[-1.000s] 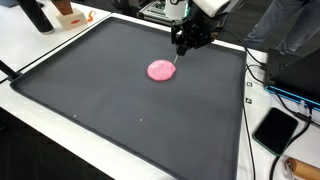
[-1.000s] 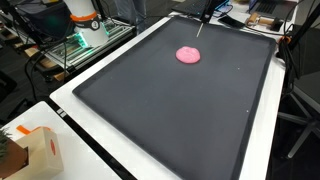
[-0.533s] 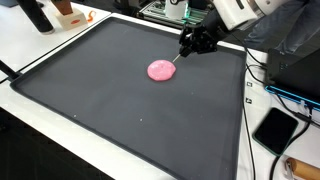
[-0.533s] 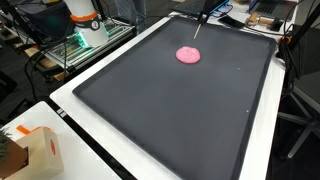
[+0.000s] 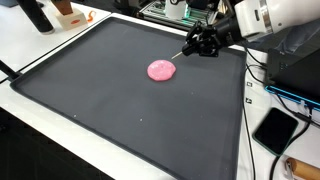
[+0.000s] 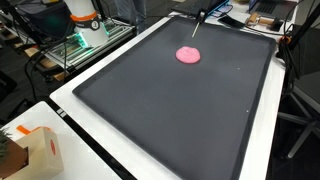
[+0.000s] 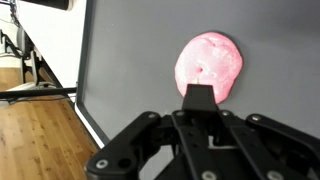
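A flat pink blob of dough (image 5: 161,70) (image 6: 189,55) lies on the far part of a large dark mat (image 5: 90,95) (image 6: 170,120). My gripper (image 5: 203,44) hangs tilted just beyond the blob, shut on a thin light stick-like tool (image 5: 183,54) (image 6: 197,24). The tool's tip points down at the blob's far edge, and I cannot tell whether they touch. In the wrist view the gripper (image 7: 198,108) holds the tool's black end (image 7: 198,98) between its jaws, with the pink blob (image 7: 212,62) right ahead of it.
A raised rim frames the mat on a white table (image 6: 75,120). A black phone (image 5: 275,128) and cables lie beside the mat. A cardboard box (image 6: 33,150) stands at one corner. Dark bottles (image 5: 35,15) and equipment stand at the back. Wooden floor (image 7: 35,140) shows beyond the table edge.
The arm has shifted slightly and tilted over, turning the gripper while the tool's tip stays at the blob's edge. The pink blob has not moved.
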`<state>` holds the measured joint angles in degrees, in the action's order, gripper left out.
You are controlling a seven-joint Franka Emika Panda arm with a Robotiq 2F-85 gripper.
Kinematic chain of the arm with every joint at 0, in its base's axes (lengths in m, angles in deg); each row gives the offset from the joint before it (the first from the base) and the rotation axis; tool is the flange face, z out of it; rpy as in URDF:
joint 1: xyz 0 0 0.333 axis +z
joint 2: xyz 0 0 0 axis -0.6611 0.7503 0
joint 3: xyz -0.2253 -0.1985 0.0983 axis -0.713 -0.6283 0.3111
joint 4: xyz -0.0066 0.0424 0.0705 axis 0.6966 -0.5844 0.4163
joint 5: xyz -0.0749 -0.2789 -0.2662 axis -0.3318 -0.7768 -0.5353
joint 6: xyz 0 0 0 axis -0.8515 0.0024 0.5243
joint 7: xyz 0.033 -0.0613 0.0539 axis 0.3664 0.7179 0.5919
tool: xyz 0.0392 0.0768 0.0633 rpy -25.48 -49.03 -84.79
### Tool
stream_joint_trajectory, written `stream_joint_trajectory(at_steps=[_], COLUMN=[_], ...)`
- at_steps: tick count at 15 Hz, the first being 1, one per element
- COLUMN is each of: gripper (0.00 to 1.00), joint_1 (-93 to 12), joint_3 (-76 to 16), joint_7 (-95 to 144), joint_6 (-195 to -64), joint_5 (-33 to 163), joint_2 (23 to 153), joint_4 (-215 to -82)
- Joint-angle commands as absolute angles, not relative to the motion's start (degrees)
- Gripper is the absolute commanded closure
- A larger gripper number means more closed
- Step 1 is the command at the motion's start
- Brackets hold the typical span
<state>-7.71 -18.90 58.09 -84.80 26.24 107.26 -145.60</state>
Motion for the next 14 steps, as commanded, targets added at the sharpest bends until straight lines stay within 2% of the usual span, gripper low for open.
stream_joint_trajectory(at_steps=[1,14], gripper=[0.96,0.96], joint_1=[-5.6,-5.6], joint_3=[-19.7,-19.5], joint_7=[63.8,68.9], joint_6=[-81.2,-77.8], joint_5=[23.2,22.7], joint_2=[110.6,115.4], joint_4=[-142.2,-137.4])
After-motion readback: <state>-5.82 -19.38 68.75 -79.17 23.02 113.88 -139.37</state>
